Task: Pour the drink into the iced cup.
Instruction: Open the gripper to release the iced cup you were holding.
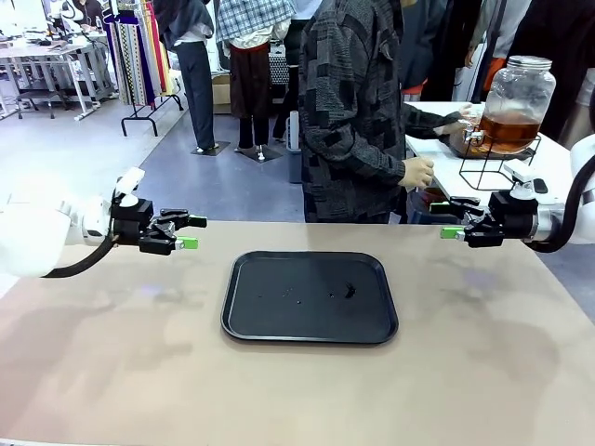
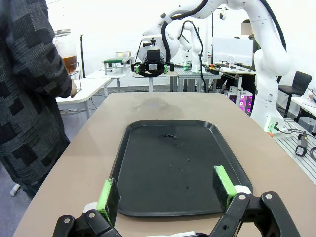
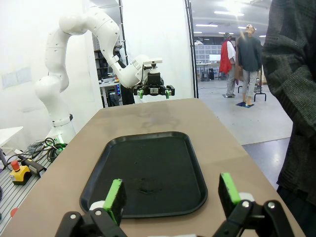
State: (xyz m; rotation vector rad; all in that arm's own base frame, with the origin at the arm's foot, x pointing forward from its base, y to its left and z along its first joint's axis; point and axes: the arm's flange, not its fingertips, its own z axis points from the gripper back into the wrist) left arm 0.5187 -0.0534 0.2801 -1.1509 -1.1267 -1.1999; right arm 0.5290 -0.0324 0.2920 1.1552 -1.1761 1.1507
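Observation:
The drink (image 1: pixel 509 132) is amber liquid in a lidded glass jar dispenser (image 1: pixel 517 88) on a black wire stand, on a white side table at the back right. The jar (image 2: pixel 65 49) also shows at the far left of the left wrist view. A person in a dark patterned sweater (image 1: pixel 349 111) stands at the far side, reaching a hand (image 1: pixel 468 124) to the spigot. The iced cup is hidden. My left gripper (image 1: pixel 191 232) (image 2: pixel 165 190) hovers open and empty left of the tray. My right gripper (image 1: pixel 446 220) (image 3: pixel 171 192) hovers open and empty on its right.
A black tray (image 1: pixel 310 297) (image 2: pixel 173 163) (image 3: pixel 148 168) with a few wet spots lies mid-table between the grippers. The person's other hand (image 1: pixel 418 173) hangs near the table's far edge, close to my right gripper. Clothes racks stand far behind.

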